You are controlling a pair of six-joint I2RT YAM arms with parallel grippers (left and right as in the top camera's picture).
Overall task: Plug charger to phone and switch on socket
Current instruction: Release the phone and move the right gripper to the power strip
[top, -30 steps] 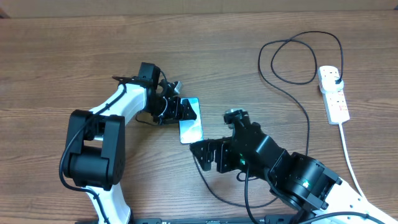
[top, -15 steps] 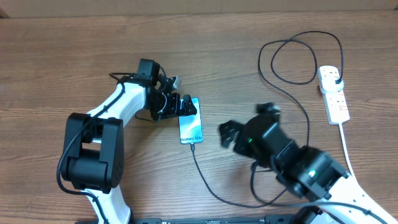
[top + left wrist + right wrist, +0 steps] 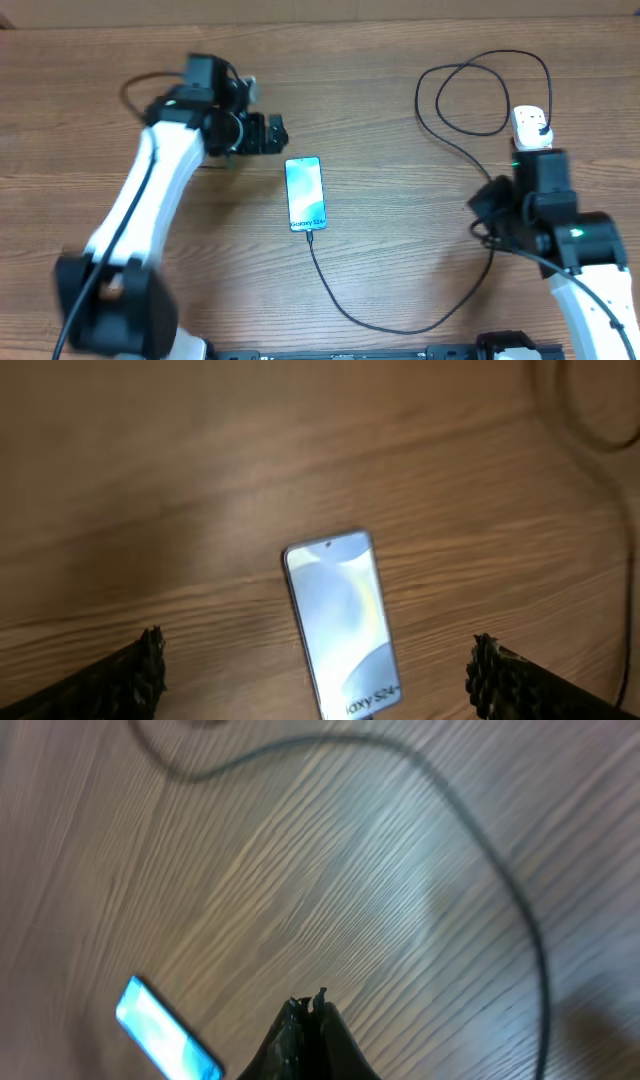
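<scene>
I'm seeing left jaws hanging wide open, gripping nothing, just up-left of the phone point(image 3: 305, 194). Phone is lying flat mid-surface point(image 3: 400, 80), screen glowing. Charger point(image 3: 360, 315) connector is sitting at the phone's bottom edge, cable looping right and up to the socket point(image 3: 530, 122) at far right. Right jaws are pressing closed on nothing; the right arm point(image 3: 545, 205) is covering the socket's lower part.

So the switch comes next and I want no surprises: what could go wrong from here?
The right arm hovers above the charger near the socket; a low move could drag the cable and pull its connector from the phone.
The arm hides most of the socket from overhead, so the shut right end effector might miss the switch.
</scene>
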